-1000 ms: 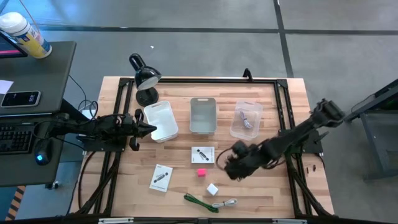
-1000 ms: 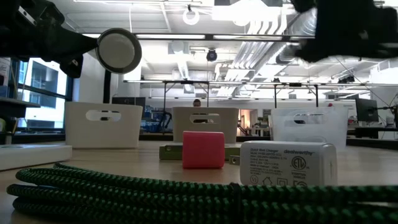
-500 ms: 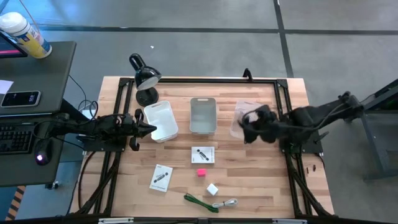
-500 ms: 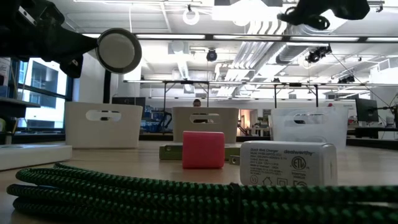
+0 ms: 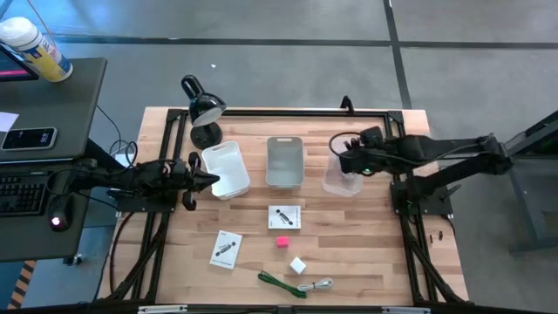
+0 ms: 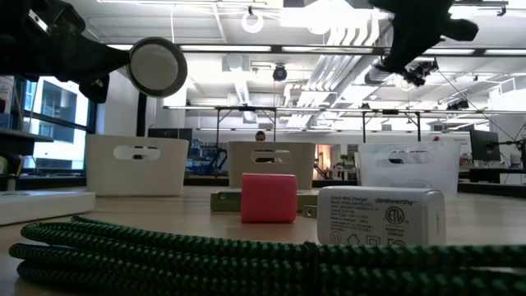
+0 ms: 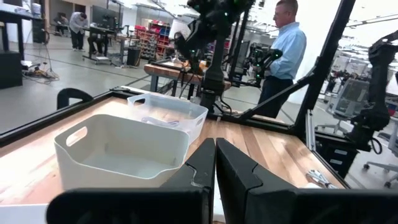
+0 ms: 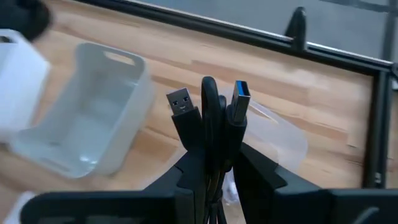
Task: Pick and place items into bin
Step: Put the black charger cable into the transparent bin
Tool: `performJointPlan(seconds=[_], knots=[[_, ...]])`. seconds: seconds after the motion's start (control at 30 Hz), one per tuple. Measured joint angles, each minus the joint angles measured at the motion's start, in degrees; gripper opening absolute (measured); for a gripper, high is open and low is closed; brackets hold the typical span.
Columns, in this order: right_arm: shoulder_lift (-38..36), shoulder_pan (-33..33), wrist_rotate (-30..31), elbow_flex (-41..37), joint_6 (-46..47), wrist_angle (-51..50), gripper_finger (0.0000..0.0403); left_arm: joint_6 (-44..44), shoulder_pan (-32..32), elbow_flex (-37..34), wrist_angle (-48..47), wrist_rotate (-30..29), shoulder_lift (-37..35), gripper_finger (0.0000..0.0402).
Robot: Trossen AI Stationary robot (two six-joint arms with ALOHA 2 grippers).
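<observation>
Hovering above the clear bin (image 5: 342,171) near the tabletop's far right edge, the right gripper (image 8: 214,134) was clamped on a black USB cable (image 8: 208,115), both plugs poking up. The left gripper (image 7: 215,163), fingers pressed together, waited beside the white bin (image 5: 225,167).
</observation>
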Motion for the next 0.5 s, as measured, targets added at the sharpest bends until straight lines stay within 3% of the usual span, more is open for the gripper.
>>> performJointPlan(seconds=[0.23, 0.5], knots=[[8.45, -5.25, -1.21, -0.04, 0.07, -2.45, 0.0067, -0.01, 0.0, 0.0, 0.09, -0.05, 0.0, 0.0003], [18.69, -10.18, -6.61, -0.09, -1.23, -3.1, 0.0067, -0.01, 0.0, 0.0, 0.2, -0.05, 0.0, 0.0003]])
